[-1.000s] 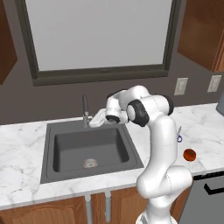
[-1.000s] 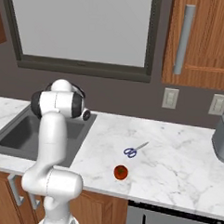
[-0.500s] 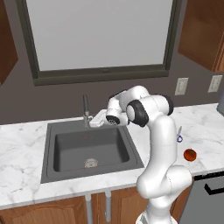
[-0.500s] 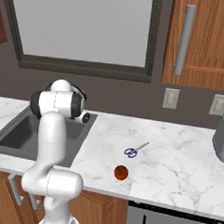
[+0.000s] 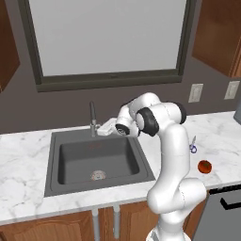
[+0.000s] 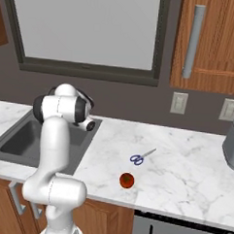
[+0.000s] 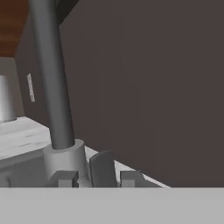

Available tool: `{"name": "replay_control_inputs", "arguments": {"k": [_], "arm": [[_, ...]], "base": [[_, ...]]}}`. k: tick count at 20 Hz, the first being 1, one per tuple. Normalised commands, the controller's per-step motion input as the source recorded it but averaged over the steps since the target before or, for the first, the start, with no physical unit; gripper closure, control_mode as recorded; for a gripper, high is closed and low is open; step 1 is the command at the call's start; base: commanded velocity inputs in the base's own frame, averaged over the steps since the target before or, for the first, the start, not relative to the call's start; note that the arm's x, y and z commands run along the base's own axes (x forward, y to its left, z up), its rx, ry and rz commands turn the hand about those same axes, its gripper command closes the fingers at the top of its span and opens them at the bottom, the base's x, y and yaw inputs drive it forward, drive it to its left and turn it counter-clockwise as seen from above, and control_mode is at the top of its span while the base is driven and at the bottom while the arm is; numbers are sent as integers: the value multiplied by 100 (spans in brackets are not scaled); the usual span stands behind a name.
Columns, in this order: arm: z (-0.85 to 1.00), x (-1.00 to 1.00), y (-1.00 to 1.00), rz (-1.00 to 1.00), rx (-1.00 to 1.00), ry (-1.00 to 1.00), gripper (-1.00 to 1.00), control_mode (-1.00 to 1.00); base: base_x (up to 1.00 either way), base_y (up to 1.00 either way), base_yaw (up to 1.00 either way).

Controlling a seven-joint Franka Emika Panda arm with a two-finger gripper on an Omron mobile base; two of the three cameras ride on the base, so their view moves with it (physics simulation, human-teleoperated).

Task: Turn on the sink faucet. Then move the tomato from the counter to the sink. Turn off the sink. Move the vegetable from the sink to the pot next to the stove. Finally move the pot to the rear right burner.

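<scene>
Gleaming marble counter (image 5: 23, 155), dark wall; pincer (image 7: 97, 178) clenched, seemingly on faucet handle (image 7: 102, 168).

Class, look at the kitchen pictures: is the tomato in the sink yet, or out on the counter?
Out. The tomato lies on the marble counter near the scissors, right of the sink, whose basin holds nothing.

Pincer (image 7: 97, 177) shut, arm outstretched

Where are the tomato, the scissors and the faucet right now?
tomato (image 6: 127, 180): right base view, middle of the red fruit.
scissors (image 6: 136, 159): right base view, on the blue handle loops.
faucet (image 5: 92, 116): left base view, on the upright spout.
</scene>
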Motion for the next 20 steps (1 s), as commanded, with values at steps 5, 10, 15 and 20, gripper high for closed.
{"name": "replay_control_inputs", "arguments": {"k": [5, 10, 15, 20], "arm": [[3, 23, -21, -19, 5, 0, 100, -100], [0, 21, -23, -24, 3, 3, 100, -100], [0, 18, -17, -19, 1, 9, 100, -100], [-12, 21, -13, -1, 0, 8, 100, -100]], "base": [[0, 0, 0], [0, 0, 0], [0, 0, 0], [0, 0, 0]]}}
